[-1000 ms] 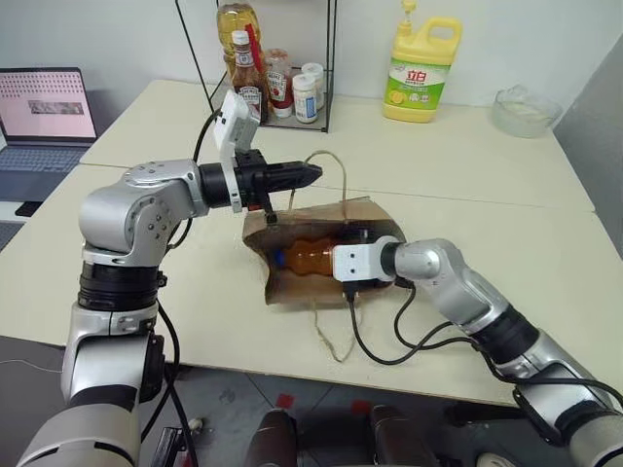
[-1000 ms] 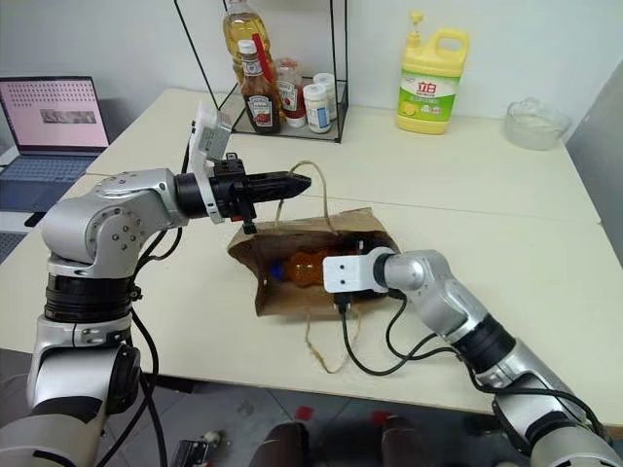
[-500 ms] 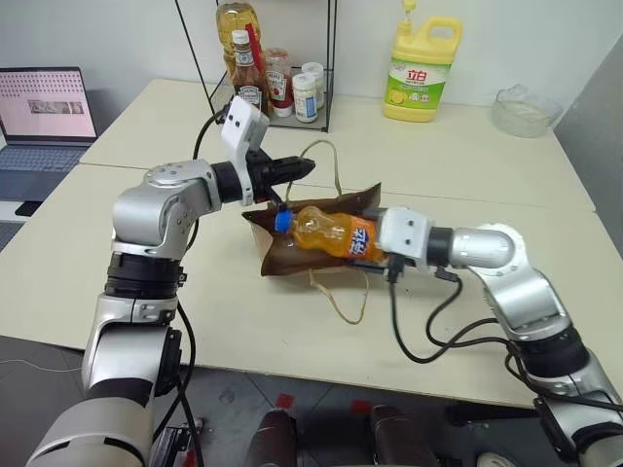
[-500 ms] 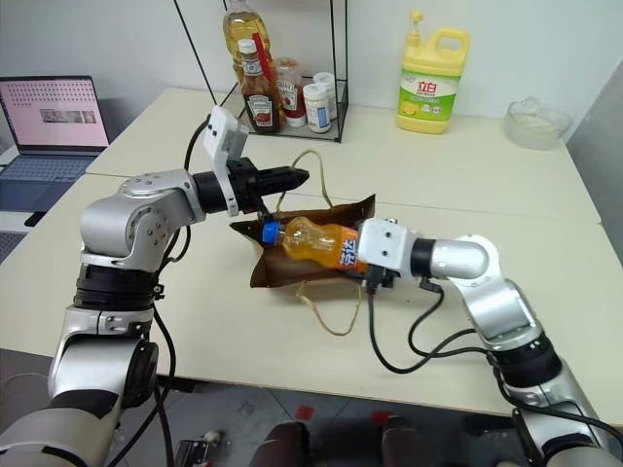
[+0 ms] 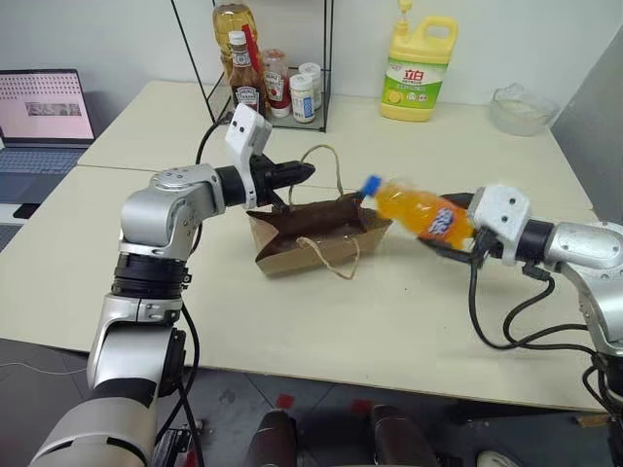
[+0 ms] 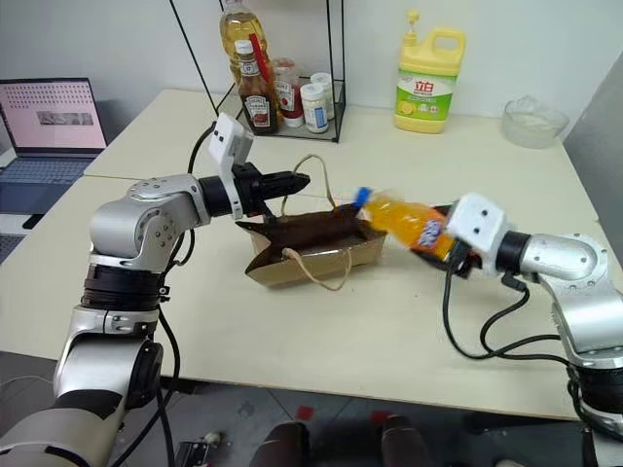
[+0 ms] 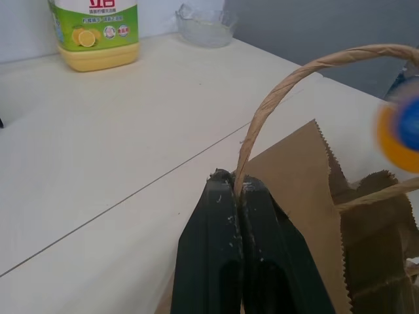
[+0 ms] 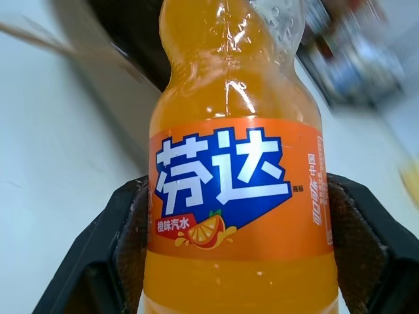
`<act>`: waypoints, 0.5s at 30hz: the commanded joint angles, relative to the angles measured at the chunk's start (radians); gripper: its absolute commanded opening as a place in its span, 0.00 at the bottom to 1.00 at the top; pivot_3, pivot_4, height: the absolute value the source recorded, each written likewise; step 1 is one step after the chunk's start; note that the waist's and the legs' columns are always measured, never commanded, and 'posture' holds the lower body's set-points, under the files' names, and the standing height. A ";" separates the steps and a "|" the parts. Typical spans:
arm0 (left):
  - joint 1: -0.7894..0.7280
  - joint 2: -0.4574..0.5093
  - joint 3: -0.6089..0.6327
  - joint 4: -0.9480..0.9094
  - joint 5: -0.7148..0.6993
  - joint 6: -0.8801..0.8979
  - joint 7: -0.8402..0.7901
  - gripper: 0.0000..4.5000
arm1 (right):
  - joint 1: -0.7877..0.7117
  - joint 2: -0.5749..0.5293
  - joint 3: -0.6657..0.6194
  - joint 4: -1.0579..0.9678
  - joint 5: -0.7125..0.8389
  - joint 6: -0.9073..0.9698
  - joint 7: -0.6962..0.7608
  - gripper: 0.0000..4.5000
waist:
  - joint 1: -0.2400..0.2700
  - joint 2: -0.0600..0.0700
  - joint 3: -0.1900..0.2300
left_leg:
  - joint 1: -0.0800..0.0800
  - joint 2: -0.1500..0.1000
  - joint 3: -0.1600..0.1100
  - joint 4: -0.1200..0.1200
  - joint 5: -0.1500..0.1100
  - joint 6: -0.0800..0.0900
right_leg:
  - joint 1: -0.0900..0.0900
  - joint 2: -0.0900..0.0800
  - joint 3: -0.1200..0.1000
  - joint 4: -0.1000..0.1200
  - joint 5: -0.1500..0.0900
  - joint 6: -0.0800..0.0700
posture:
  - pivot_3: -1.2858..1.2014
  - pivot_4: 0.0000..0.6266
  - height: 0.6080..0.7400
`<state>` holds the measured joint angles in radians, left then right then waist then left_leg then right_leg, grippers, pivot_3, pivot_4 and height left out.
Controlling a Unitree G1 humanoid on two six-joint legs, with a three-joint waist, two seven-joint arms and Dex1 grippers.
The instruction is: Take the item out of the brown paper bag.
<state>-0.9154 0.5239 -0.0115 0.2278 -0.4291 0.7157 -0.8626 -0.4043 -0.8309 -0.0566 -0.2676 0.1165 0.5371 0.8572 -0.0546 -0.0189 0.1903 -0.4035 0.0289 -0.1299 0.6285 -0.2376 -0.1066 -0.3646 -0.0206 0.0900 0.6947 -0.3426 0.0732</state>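
A second ago the soda bottle lay inside the bag with the right arm reaching in; half a second ago it was halfway out of the mouth. It is clear of the bag, held in the air to the bag's right.

On the left, the left gripper [image 7: 237,196] has its fingers pressed together on the base of one twisted paper handle [image 5: 327,156], holding that side of the brown paper bag [image 5: 316,233] up. The bag rests on the table [image 5: 321,321] with its mouth gaping toward the right; its dark inside shows nothing in it, and its second handle [image 5: 331,255] droops over the near side.

Just right of the bag's mouth, the soda bottle [image 5: 421,211] hangs above the table, tilted, blue cap [image 5: 371,185] toward the bag and apart from it. The right gripper [image 8: 239,216] is clamped on it, one pad on each side of the orange label.

At the far edge, a wire rack [image 5: 277,73] holds an oil bottle, a ketchup bottle and small jars; right of it stand a yellow detergent jug [image 5: 421,63] and a clear glass bowl [image 5: 524,110]
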 commanded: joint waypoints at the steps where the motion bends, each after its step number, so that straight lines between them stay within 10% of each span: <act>1: -0.024 -0.002 0.002 -0.016 0.012 -0.021 -0.003 0.00 | 0.012 -0.032 -0.001 0.081 -0.045 0.054 -0.042 0.72 | 0.000 0.000 0.000 | 0.000 0.000 0.000 0.000 0.000 0.000 | 0.000 0.000 0.000 0.000 0.000 0.000 | 0.52 0.24 1.00; 9: -0.014 0.001 0.001 -0.041 0.016 -0.014 -0.008 0.00 | -0.019 -0.070 0.098 0.171 -0.058 0.188 0.001 0.72 | -0.010 0.001 0.001 | -0.004 0.000 0.006 0.000 0.001 -0.002 | -0.008 0.000 0.006 0.001 0.000 0.000 | 0.52 0.24 1.00; 15: -0.002 0.012 0.004 -0.060 0.020 -0.011 -0.002 0.00 | -0.022 -0.072 0.081 0.176 -0.039 0.178 0.001 0.99 | -0.005 0.001 0.001 | -0.004 0.000 0.006 0.001 0.001 -0.002 | -0.007 0.000 0.006 0.002 0.000 0.000 | 0.52 0.24 1.00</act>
<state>-0.9141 0.5224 -0.0158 0.2086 -0.4138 0.7127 -0.8632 -0.4140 -0.8870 0.0607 -0.0627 0.0624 0.7294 0.8507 -0.0601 -0.0176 0.1910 -0.4075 0.0290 -0.1241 0.6294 -0.2363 -0.1088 -0.3717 -0.0208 0.0957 0.6963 -0.3425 0.0733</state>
